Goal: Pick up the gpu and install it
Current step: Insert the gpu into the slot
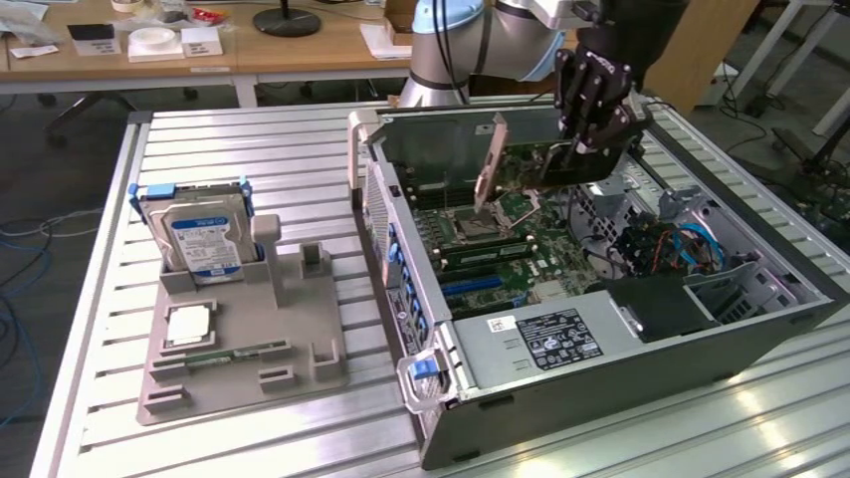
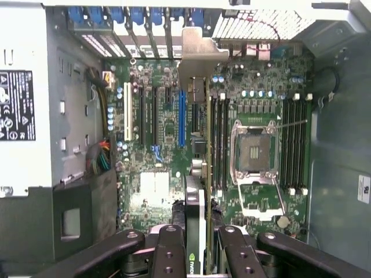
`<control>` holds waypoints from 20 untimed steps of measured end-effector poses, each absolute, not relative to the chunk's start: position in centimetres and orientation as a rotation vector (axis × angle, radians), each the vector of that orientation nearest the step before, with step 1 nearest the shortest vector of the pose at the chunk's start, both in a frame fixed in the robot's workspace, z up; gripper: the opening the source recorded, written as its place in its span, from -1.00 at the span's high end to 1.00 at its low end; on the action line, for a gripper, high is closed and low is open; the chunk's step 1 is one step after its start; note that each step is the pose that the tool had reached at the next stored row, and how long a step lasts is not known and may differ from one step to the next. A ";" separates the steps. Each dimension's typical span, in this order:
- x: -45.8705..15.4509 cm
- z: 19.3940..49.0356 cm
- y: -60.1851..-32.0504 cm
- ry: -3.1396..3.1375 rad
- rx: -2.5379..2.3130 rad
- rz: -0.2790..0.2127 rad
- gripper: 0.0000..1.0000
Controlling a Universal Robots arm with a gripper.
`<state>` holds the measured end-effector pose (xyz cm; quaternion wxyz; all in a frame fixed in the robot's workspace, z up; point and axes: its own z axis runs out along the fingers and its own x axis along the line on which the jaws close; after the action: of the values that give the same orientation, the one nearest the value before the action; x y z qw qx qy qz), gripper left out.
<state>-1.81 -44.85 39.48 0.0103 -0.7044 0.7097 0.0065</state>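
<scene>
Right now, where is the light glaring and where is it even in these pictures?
Exterior view: light glares in bright patches off the metal table at the exterior view's right. Wrist view: the perforated vent washes out white, while the gpu held in the tool is evenly lit.

Gpu (image 2: 195,223): small green logo mark on the dark face; no lettering legible.
Power supply label (image 2: 15,105): black panel with small symbols and dense white print, unreadable.
Hard drive (image 1: 206,244): blue-white label, print unreadable.
White sticker (image 2: 363,189) on the case wall: markings unreadable.
</scene>
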 end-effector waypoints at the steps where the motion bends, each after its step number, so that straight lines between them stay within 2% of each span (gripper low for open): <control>1: -2.0 39.4 -44.9 2.215 -2.199 0.020 0.47; 20: -2.5 38.8 -44.8 2.215 -2.198 0.021 0.47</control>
<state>-2.53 -44.85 38.80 0.0104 -0.7044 0.7097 0.0066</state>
